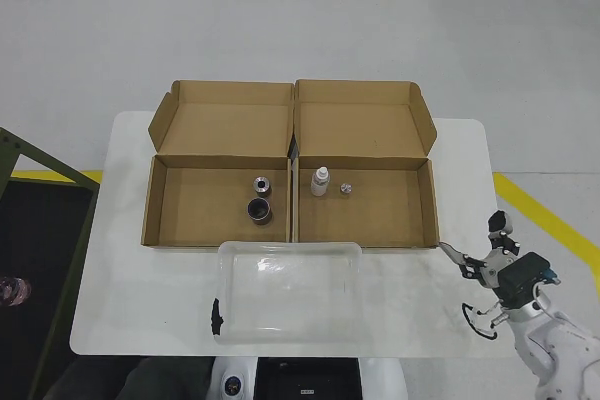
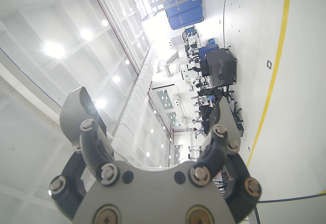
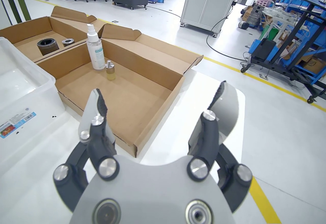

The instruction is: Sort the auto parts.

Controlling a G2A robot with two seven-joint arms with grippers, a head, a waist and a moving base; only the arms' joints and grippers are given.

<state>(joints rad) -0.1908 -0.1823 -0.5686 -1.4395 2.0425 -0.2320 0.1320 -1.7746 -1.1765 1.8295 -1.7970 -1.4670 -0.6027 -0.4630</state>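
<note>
Top view: the left cardboard box (image 1: 152, 205) holds a dark sleeve (image 1: 259, 210) standing on end, bore upward, with a small ring (image 1: 262, 184) lying flat just behind it. In the right cardboard box (image 1: 430, 205) a spray bottle (image 1: 321, 181) and a brass fitting (image 1: 346, 188) stand upright side by side, nozzle and stud up. The right gripper (image 3: 160, 90) hangs spread and empty near the right edge of the table (image 1: 130, 300). The left gripper (image 2: 150, 95) is also spread and holds nothing.
</note>
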